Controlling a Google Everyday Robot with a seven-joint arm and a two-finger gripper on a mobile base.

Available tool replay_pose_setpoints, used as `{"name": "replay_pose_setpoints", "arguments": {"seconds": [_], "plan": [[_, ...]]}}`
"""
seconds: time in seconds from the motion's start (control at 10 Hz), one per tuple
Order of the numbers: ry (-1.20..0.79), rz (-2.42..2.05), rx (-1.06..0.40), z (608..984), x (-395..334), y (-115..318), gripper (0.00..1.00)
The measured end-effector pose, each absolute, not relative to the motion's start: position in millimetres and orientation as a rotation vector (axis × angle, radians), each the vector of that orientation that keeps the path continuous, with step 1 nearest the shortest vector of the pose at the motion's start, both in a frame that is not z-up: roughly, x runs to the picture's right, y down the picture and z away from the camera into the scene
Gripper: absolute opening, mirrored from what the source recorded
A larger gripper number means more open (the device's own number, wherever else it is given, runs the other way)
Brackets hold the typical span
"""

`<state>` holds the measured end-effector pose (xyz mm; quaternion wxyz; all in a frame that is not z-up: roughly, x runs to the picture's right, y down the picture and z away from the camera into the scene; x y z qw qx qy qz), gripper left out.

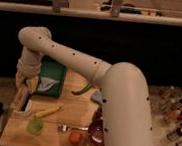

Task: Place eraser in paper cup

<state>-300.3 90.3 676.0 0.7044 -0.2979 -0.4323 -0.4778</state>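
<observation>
There is a single camera view, looking down over a wooden table (74, 110) from behind a large cream-coloured robot arm (117, 91) that is sweeping from the lower right up and over to the left.

The arm is bending down at the table's left edge, and the gripper (21, 97) is hanging there, pointing downward. The eraser (20, 96), a tan elongated block, is showing at the gripper, standing roughly on end and reaching down toward the table's left rim. The fingers appear to be clamped on its upper part, though the grip itself is hard to make out. The paper cup (25, 110) is mostly hiding behind the eraser and gripper; only a pale sliver is peeking out just beside the eraser's lower end, so whether the eraser's tip is already inside the cup cannot be told.

Judging from this, the placing step is in hand: the eraser is being carried and lowered at the cup. The next move is probably calling for a straight descent over the cup's mouth, then a release, with care not to tip the light cup.

Elsewhere on the table, a green tray (51, 77) is lying behind the gripper, a long yellow item (47, 111) is resting just to its right, a small green cup (35, 125) is standing near the front edge, and a red round fruit (76, 137) is sitting beside a dark bowl (96, 134).
</observation>
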Motion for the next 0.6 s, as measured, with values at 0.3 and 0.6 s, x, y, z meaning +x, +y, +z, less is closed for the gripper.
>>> {"name": "replay_pose_setpoints", "arguments": {"seconds": [0.3,0.6], "plan": [[-1.016,-1.057,-0.698,684.2,-304.0,96.3,0.00],[-1.055,-1.045,-0.712,692.0,-305.4,98.2,0.00]]}}
